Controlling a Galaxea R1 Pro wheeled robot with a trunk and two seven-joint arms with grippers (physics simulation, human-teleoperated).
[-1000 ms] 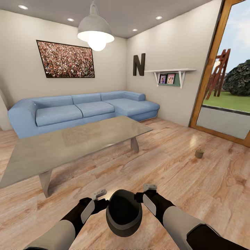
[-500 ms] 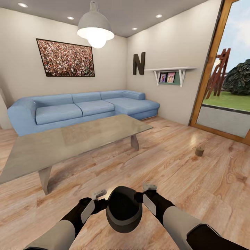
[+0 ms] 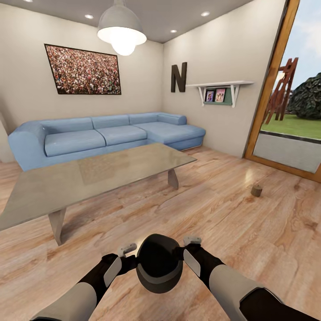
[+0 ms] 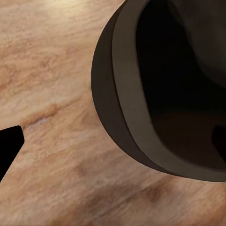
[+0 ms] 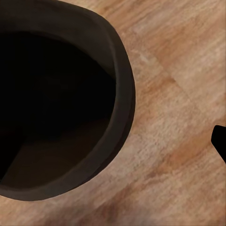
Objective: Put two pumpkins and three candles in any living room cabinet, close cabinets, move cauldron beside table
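The black cauldron (image 3: 159, 263) hangs low in front of me, mouth tilted up toward the head camera, held between both arms. My left gripper (image 3: 133, 257) grips its left rim and my right gripper (image 3: 182, 252) grips its right rim. The left wrist view looks at the cauldron's wall (image 4: 117, 94), with one dark fingertip (image 4: 8, 146) outside it. In the right wrist view, the dark hollow (image 5: 56, 94) of the cauldron lies over wooden floor. One beige candle (image 3: 256, 190) stands on the floor to the right. The grey table (image 3: 89, 176) is ahead on the left. Pumpkins and cabinet are out of view.
A blue corner sofa (image 3: 111, 133) runs along the far wall behind the table. A tall wood-framed glass door (image 3: 267, 89) is at the right, and a wall shelf (image 3: 218, 84) beside it. Bare wooden floor (image 3: 214, 214) spreads between me, the table and the candle.
The whole view has shifted slightly, as the camera has moved toward the table. The cauldron keeps its place between the two grippers.
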